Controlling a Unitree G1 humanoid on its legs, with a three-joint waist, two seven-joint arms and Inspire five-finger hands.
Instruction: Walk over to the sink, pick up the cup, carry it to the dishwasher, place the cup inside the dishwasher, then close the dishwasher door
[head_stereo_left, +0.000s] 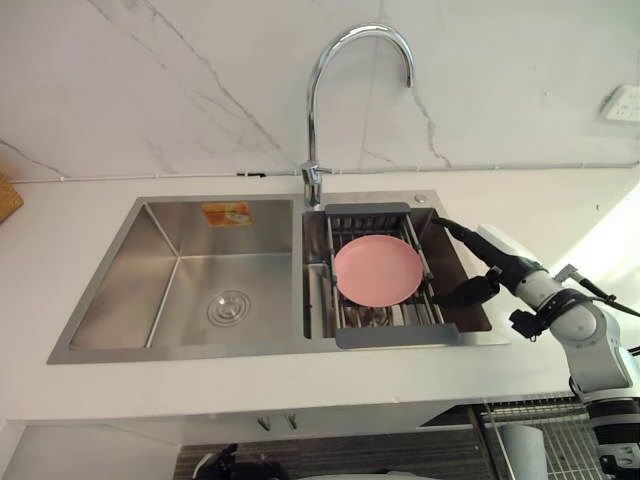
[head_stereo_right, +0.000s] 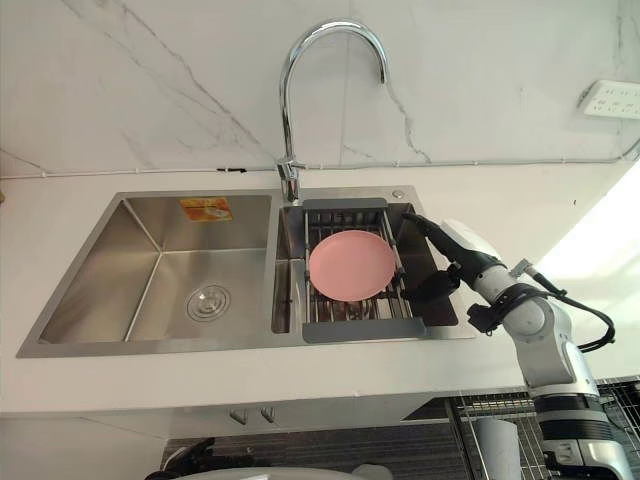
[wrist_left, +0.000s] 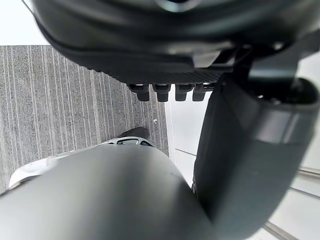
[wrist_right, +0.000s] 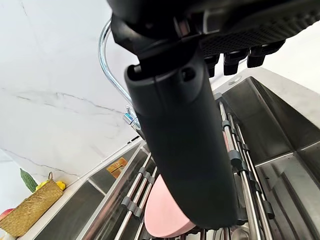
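The thing to lift reads as a shallow pink dish (head_stereo_left: 377, 270) rather than a cup, and it lies face up on the grey rack (head_stereo_left: 395, 335) that spans the right basin of the sink (head_stereo_left: 200, 350), which is set in the white desk (head_stereo_left: 300, 385). The right robot hand (head_stereo_left: 490, 265) hangs over that basin just beside the rack, released, with its fingers straight, its thumb spread toward the dish, and nothing in it. The left robot hand (wrist_left: 165, 55) hangs relaxed and empty above the floor. The dish looks like plastic, so probably light and stiff, smooth and perhaps slippery if wet. Its near rim, on the robot hand's side, seems the best hold: thumb on top, fingers under the edge between the rack's bars
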